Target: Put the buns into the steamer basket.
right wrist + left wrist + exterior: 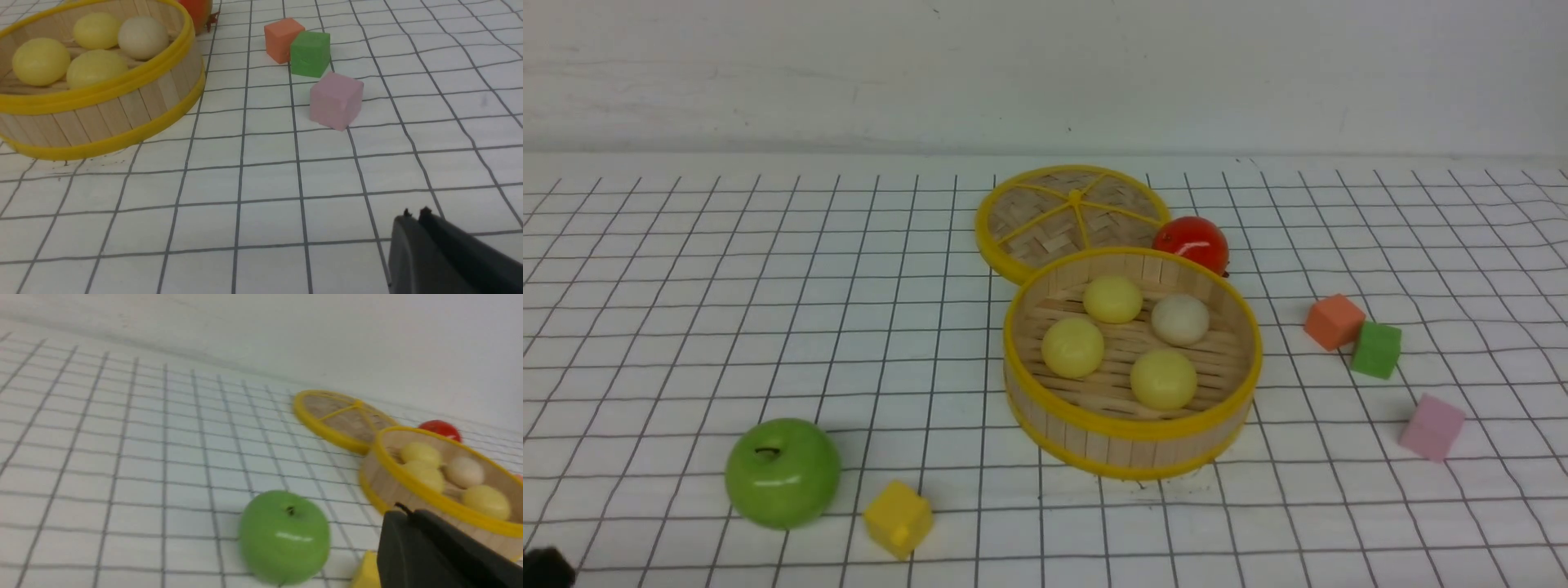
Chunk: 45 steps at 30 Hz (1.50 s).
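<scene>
The steamer basket stands near the middle of the table, a round bamboo tub with yellow rims. Several buns lie on its slatted floor: pale yellow ones and a beige-white one. The basket and buns also show in the left wrist view, and the basket in the right wrist view. My left gripper is shut and empty, back near the green apple. My right gripper is shut and empty over bare table, right of the basket. In the front view only a dark bit of the left arm shows at the lower left corner.
The flat woven lid lies behind the basket, a red fruit beside it. A green apple and yellow cube sit front left. Orange, green and pink cubes lie to the right.
</scene>
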### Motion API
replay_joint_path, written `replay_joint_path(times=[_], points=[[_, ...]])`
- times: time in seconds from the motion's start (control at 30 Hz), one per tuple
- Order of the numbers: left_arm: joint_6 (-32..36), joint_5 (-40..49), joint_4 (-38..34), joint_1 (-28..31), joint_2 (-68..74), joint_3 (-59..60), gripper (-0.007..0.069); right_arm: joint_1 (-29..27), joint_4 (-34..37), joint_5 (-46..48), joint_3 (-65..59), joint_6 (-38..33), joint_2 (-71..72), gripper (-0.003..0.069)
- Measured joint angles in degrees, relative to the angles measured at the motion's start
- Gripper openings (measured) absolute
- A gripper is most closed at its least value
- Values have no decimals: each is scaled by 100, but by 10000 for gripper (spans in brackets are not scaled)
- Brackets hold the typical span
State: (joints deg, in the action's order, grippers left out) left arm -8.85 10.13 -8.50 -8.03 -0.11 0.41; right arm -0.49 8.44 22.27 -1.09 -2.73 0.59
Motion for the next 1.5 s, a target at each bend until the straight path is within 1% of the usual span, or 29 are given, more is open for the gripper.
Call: replay_joint_path(times=[0.07, 0.13, 0.23, 1.5], points=[[-6, 366, 26, 89, -42, 90, -13, 0, 0, 0, 0, 0, 6, 14], [-6, 921, 42, 92, -46, 118, -13, 0, 0, 0, 0, 0, 6, 14], [-6, 1151, 36, 92, -46, 137, -13, 0, 0, 0, 0, 0, 6, 14], [-6, 1181, 36, 92, -46, 137, -13, -4, 0, 0, 0, 0, 6, 52]])
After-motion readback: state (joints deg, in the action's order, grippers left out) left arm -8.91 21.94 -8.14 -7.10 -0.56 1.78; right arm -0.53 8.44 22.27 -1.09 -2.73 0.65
